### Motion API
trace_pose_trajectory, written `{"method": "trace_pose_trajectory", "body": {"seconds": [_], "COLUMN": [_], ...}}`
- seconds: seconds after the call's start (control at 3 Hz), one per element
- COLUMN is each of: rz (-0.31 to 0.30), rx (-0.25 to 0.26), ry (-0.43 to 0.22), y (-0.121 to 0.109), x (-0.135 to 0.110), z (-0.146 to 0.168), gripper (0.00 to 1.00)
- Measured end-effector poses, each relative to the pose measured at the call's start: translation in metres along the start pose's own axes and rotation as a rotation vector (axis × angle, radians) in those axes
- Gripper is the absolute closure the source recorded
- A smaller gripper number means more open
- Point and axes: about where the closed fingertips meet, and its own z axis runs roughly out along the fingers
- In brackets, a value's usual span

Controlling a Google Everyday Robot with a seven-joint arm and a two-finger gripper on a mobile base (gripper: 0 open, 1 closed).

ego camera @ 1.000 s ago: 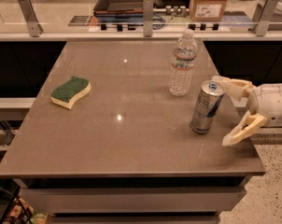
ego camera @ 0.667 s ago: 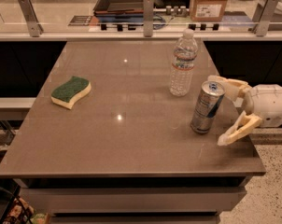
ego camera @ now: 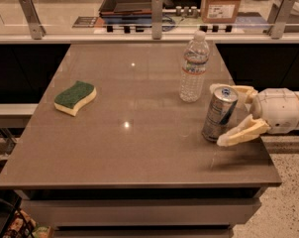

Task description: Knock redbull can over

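Redbull can (ego camera: 221,107): right side of counter (ego camera: 139,157), standing upright. End effector (ego camera: 218,117): at right counter edge, fingers spread, can between. Water bottle (ego camera: 194,68): upright, just behind can. Sponge (ego camera: 75,97): left, well apart.

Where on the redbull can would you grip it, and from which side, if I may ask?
Around the mid-body of the redbull can, from the right edge of the table: its slim round wall suits a parallel pinch, and the open gripper straddles it there, one finger behind, one in front.
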Motion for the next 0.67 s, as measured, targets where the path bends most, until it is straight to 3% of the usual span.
{"method": "trace_pose_trajectory", "body": {"seconds": [0.67], "rz": [-0.002], "rx": [-0.008], "ry": [-0.002], "y": [0.0001], "x": [-0.0016], "z": [0.0045], "gripper": [0.64]}}
